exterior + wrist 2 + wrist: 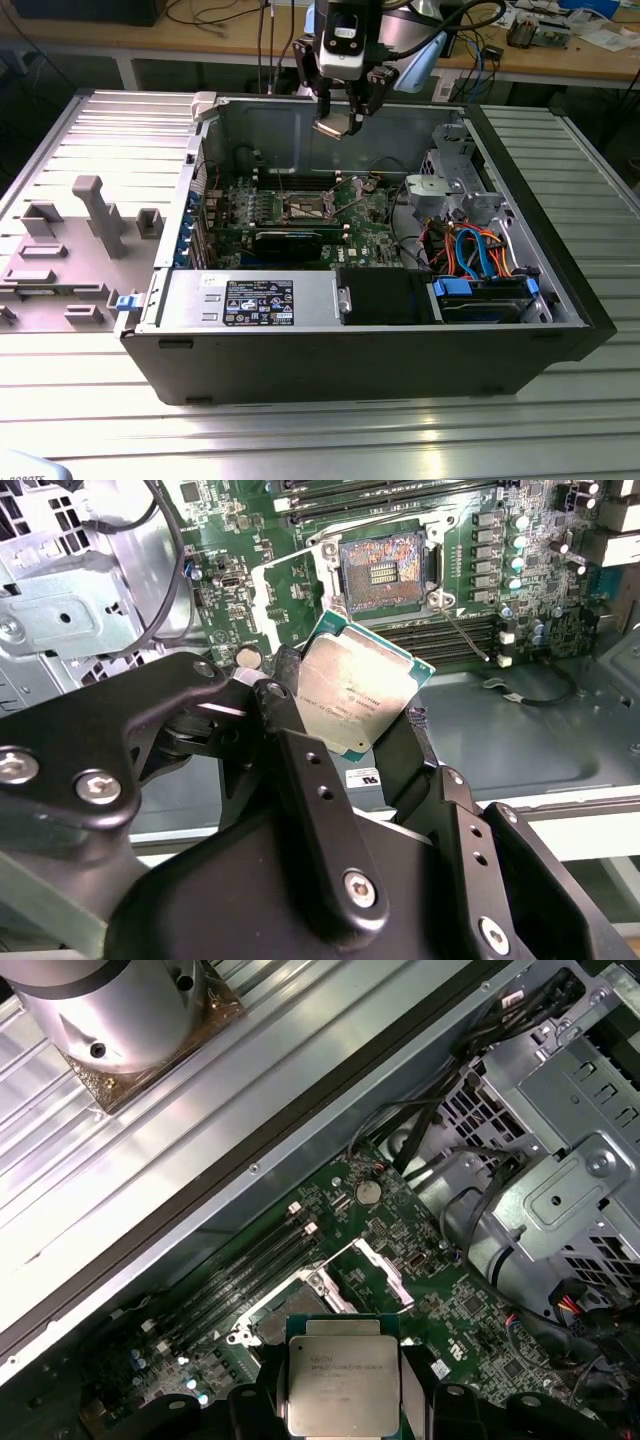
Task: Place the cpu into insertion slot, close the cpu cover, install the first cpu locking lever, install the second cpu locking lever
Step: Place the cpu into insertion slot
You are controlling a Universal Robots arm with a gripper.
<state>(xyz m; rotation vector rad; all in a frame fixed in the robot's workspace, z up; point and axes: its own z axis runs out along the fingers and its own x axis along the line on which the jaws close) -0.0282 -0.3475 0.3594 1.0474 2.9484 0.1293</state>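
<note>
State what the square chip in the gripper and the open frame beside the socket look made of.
Small square silver-grey cpu: apparently a brushed metal lid with a dull sheen, on a green board edge. Thin square silver cpu cover: probably bare stamped metal, given its bright reflections.

Open computer case [400, 350] laid on a ribbed metal table [300, 440].
Inside were seen a green motherboard [372, 232], a silver drive cage [455, 185] and orange cables [472, 242]; grey blocks [98, 215] were set alongside.
</note>
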